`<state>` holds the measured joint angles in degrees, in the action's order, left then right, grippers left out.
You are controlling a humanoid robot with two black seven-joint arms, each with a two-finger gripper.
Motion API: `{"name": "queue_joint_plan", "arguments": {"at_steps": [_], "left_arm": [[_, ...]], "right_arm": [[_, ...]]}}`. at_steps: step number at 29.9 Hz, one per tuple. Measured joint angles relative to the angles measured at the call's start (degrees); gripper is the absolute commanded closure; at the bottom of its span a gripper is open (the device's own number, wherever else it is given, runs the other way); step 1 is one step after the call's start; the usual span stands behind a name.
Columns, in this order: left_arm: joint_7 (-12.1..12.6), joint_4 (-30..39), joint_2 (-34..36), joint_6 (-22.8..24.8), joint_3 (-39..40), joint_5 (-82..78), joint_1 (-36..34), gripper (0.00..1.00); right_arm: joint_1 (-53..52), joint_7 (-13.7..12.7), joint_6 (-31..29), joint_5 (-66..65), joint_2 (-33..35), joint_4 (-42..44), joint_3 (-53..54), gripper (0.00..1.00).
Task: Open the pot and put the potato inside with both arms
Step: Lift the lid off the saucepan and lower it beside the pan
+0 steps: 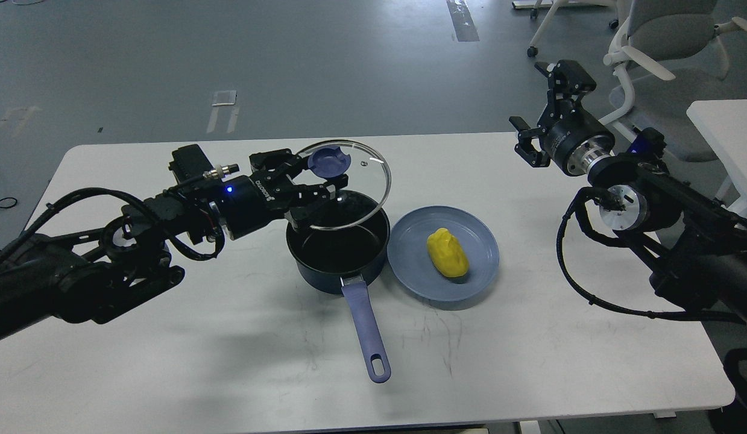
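Gripping lid (349,184) knob, left fingers (316,181) tilt it over pot (339,247) | right fingers (545,114) spread, empty | potato (447,254) apart

on a white rectangular table (168,361) sits a small dark navy saucepan (325,265), black inside, with a long periwinkle-blue handle. its clear round glass lid (361,193) has a blue knob. a bright yellow lumpy potato (447,254) lies on a shallow light-blue round plate (409,241). my two jointed arms are black with silver joint rings.
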<state>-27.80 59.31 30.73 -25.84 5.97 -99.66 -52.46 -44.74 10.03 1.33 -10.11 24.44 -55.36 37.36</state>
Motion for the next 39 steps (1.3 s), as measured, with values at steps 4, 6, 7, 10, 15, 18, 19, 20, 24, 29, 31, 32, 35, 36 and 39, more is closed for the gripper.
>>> {"name": "queue_joint_plan", "arguments": {"at_steps": [4, 6, 7, 10, 15, 18, 19, 20, 24, 29, 31, 32, 35, 36, 39], "left_arm": [[-0.2, -0.2, 4.1, -1.8, -0.6, 1.5, 0.3, 0.74], [-0.2, -0.4, 6.8, -2.0, -0.8, 1.7, 1.1, 0.74], [-0.2, -0.6, 8.2, -2.1, -0.8, 1.9, 1.8, 0.74], [-0.2, -1.4, 10.8, -2.2, -0.8, 3.1, 4.3, 0.74], [-0.2, -4.5, 12.1, -2.2, -0.8, 6.0, 9.1, 0.74], [-0.2, -6.4, 12.1, -2.2, -0.8, 6.3, 12.0, 0.74], [-0.2, -6.8, 12.1, -2.2, -0.8, 6.3, 12.8, 0.74], [-0.2, -7.1, 12.1, -2.2, -0.8, 6.4, 13.6, 0.74], [-0.2, -8.3, 11.6, -2.2, -0.8, 7.4, 15.5, 0.74], [-0.2, -9.5, 11.1, -2.2, -0.8, 8.4, 17.9, 0.73], [-0.2, -11.1, 10.7, -2.2, -0.8, 8.5, 18.9, 0.73], [-0.2, -12.5, 10.2, -2.2, -0.8, 8.6, 19.3, 0.73], [-0.2, -15.9, 7.9, -2.2, -0.8, 9.3, 19.9, 0.68], [-0.2, -16.8, 7.2, -2.2, -0.8, 9.6, 19.9, 0.54], [-0.2, -17.9, 6.2, -2.2, -0.8, 10.2, 20.0, 0.21]], "right_arm": [[-0.2, 0.0, 0.2, 0.0, 0.0, -0.1, 0.0, 0.00], [-0.3, 0.0, 0.5, 0.0, 0.0, -0.2, 0.0, 0.00], [-0.4, 0.0, 0.7, 0.0, 0.0, -0.2, 0.0, 0.00], [-0.5, 0.0, 0.8, 0.0, 0.0, -0.2, -0.1, 0.00], [-0.5, 0.0, 1.0, 0.0, 0.0, -0.1, -0.1, 0.00], [-0.3, 0.0, 1.1, 0.0, -0.3, -0.1, -0.1, 0.00], [-0.3, 0.0, 1.1, 0.0, -0.4, -0.1, -0.1, 0.00], [-0.3, 0.0, 1.1, 0.0, -0.4, 0.0, -0.1, 0.00], [-0.2, 0.0, 1.1, -0.1, -0.5, 0.0, -0.2, 0.00], [0.2, 0.0, 1.1, -0.1, -0.5, 0.0, -0.3, 0.00], [0.4, 0.0, 1.1, -0.1, -0.5, 0.0, -0.4, 0.00], [0.4, 0.0, 1.1, -0.1, -0.4, 0.0, -0.4, 0.00], [0.4, 0.0, 1.1, -0.1, -0.2, 0.0, -0.4, 0.00], [0.4, 0.0, 1.1, -0.1, -0.2, 0.0, -0.4, 0.00], [0.5, 0.0, 1.2, -0.1, 0.0, 0.0, -0.5, 0.00]]}}
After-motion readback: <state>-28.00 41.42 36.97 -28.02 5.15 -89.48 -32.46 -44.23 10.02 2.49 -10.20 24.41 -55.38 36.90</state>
